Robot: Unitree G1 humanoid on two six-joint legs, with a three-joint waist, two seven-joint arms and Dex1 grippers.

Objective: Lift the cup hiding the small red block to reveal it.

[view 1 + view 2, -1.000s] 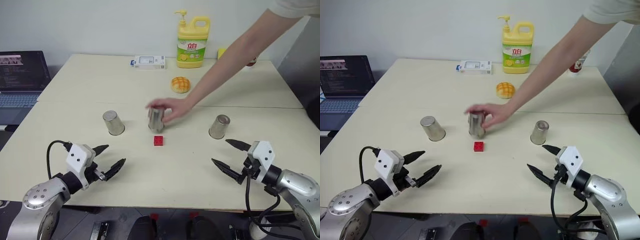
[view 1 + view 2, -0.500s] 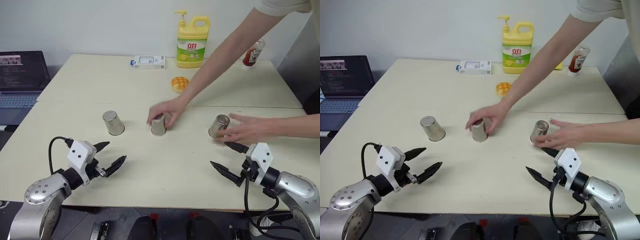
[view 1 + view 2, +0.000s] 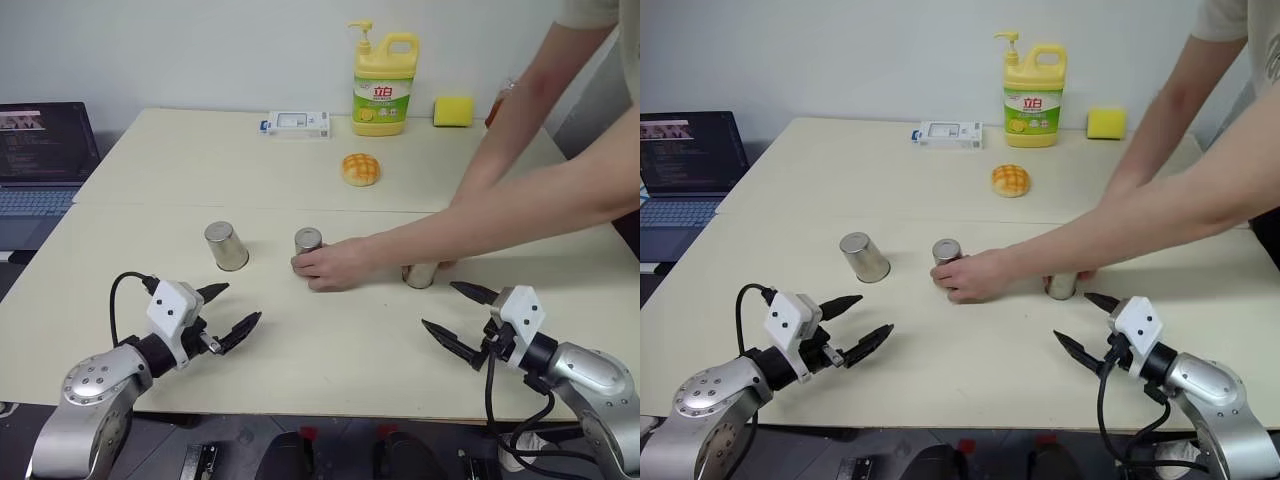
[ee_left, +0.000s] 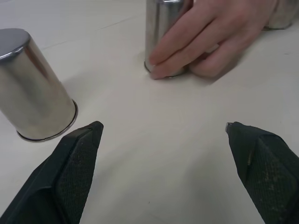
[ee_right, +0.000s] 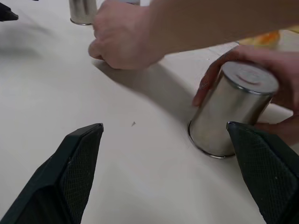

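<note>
Three steel cups stand upside down in a row across the middle of the desk (image 3: 120, 330). The left cup (image 3: 226, 246) stands alone. A person's hand (image 3: 330, 265) wraps the base of the middle cup (image 3: 308, 241), and the person's other hand (image 5: 275, 88) is curled round the right cup (image 3: 420, 274). The cups look alike, and I cannot tell which one covers the small red block.

My left fingers (image 3: 232, 313) hover low over the desk near its front edge, spread wide and holding nothing, pointed toward the gap between the left and middle cups; my left wrist view shows the left cup just beyond one fingertip and the person's fingers pressed against the middle cup further on. My right fingers (image 3: 458, 314) hang low over the desk near its front edge too, spread wide and empty, aimed at the right cup, which stands near their tips but apart from them.

Both of the person's arms reach in from the right side, crossing above the desk. Behind the cups lie a round bun (image 3: 361, 168), a yellow detergent bottle (image 3: 385, 83) with a pump top, a yellow sponge (image 3: 453, 110) and a small white box (image 3: 299, 123). An open laptop (image 3: 42, 155) sits off the desk's left side.
</note>
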